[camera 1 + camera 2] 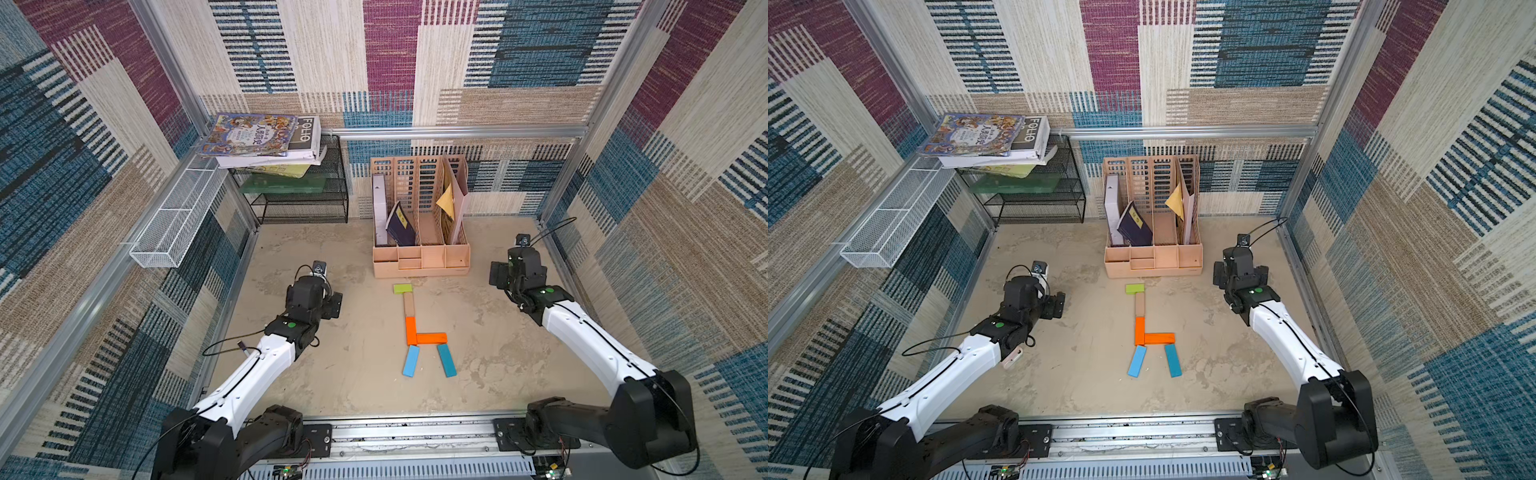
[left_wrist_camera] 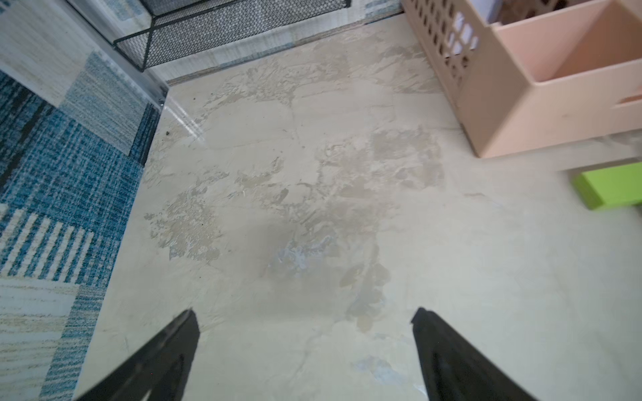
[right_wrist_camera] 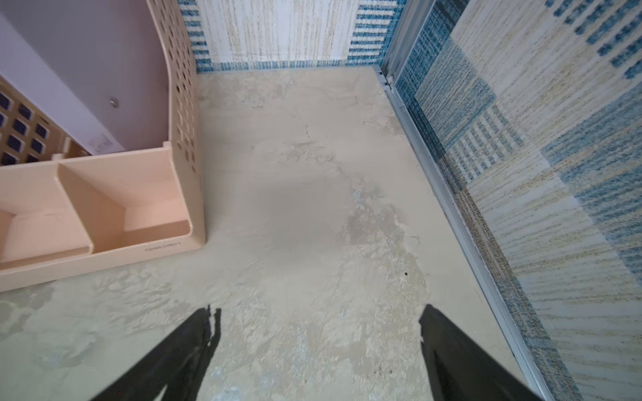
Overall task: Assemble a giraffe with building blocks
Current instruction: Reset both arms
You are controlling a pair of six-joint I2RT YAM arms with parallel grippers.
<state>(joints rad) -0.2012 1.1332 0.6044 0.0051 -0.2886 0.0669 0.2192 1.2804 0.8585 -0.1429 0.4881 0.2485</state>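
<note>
The left gripper (image 2: pixel 305 312) is open wide. Nothing sits between its two black fingers, only the bare table (image 2: pixel 312 156) under it. The right gripper (image 3: pixel 319 309) is open wide too and holds nothing. In both top views the arms sit at the left and right sides of the frame, well apart from the giraffe (image 1: pixel 410 330). It lies flat in the middle of the picture. Its green head (image 1: pixel 402 288) is at the top, just below the peach box (image 1: pixel 419 262). Under it come the tan neck (image 1: pixel 409 304), the L-shaped orange body (image 1: pixel 430 338) and two blue legs (image 1: pixel 411 361) spread out at the bottom.
</note>
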